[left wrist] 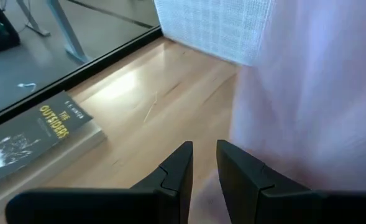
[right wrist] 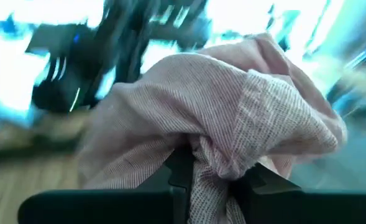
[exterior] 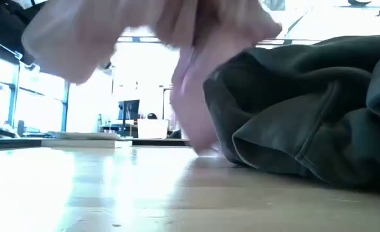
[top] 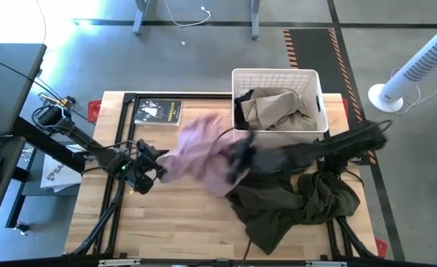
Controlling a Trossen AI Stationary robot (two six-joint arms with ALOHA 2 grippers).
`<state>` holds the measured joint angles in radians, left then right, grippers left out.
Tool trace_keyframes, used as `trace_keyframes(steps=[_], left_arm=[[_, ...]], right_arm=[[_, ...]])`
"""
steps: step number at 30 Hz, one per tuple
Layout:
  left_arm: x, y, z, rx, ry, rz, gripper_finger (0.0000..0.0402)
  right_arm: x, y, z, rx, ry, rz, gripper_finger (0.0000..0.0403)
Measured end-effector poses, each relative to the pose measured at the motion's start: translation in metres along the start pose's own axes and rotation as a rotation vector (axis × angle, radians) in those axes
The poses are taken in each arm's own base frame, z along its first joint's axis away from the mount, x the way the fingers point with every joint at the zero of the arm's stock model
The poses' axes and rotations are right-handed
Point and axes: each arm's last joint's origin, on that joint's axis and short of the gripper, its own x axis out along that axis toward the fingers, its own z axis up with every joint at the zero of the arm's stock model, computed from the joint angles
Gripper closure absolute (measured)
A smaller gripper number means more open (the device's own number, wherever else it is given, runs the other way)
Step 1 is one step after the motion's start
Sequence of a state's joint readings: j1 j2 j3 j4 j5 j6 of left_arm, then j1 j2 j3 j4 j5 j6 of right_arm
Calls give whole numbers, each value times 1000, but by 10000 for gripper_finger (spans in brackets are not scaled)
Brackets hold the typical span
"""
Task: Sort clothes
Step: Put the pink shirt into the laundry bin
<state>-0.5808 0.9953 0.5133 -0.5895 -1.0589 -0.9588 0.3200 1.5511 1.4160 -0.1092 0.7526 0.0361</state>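
The pale pink garment (top: 199, 152) is held up over the middle of the table by my right gripper (top: 240, 153), which is shut on it. It fills the right wrist view (right wrist: 232, 106) and hangs across the top of the low view (exterior: 144, 32). My left gripper (top: 155, 167) is at the garment's left edge, with its fingers a narrow gap apart (left wrist: 204, 165) and nothing between them. The pink cloth (left wrist: 313, 93) hangs right beside one finger. The dark olive-brown garment (top: 292, 200) lies crumpled on the table's near right. The beige garment (top: 274, 107) lies in the white basket (top: 313, 81). My right gripper pinches a bunched fold of the pink garment (right wrist: 210, 155) between its two fingers, several layers gathered together. The fingers come in about level from the table's right. The cloth spreads slack over and below the fingers, and its lower end (exterior: 199, 138) hangs down beside the olive garment.
A dark book (top: 157, 111) lies flat at the table's far left and shows in the left wrist view (left wrist: 40, 134). The white lattice basket stands at the far right. Bare wood shows along the near left of the table (top: 173, 222).
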Motion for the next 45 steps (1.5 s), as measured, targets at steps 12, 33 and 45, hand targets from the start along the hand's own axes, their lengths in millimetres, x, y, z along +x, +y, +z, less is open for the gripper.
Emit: trace_keyframes(steps=[12,33,45], left_arm=[[2,-1,-4,-24,-37,-5,330],[2,-2,-3,-30,-44,-4,330],[2,-2,-3,-22,-43,-5,330]], right_arm=[[-97,-143,66,-254,44,-773,363],[6,-252,-89,74,877,-469,363],[75,-282,-147,130,959,-389,363]])
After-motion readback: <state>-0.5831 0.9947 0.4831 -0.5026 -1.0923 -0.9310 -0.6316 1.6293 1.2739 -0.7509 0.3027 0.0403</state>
